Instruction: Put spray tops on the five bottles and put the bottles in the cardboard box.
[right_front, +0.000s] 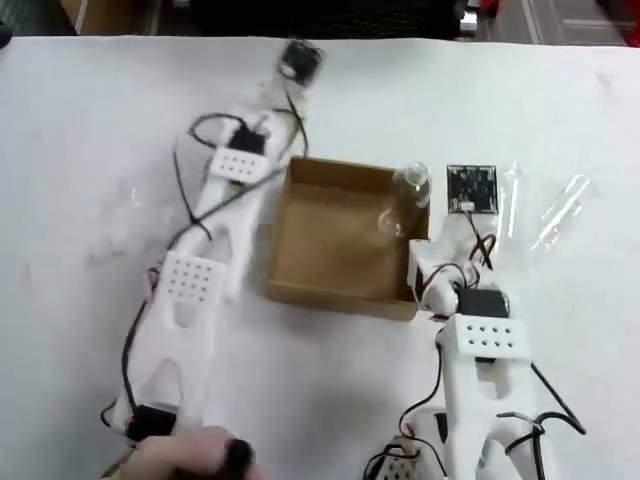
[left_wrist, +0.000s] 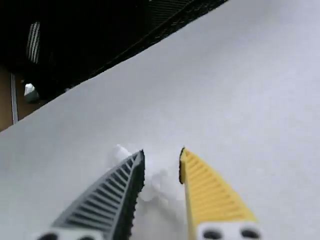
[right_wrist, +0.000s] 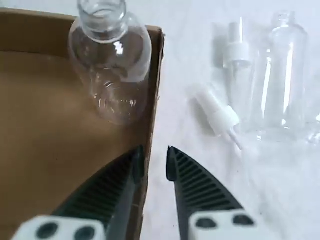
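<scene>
Your right gripper (right_wrist: 152, 162) hangs empty, fingers slightly parted, above the cardboard box (right_wrist: 40, 125) wall near a capless bottle (right_wrist: 112, 65). Your left gripper (left_wrist: 162, 167), fingers apart, sits low over the tabletop (left_wrist: 240, 90).

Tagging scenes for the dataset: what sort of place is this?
Probably a lab or workshop bench, not a home. A white-covered table carries two white arms with loose cables, a cardboard box and clear bottles laid out. What looks like dark mesh runs beyond the table edge.

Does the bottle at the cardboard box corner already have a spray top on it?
No, the bottle leaning at the cardboard box corner has a bare, open neck.
</scene>
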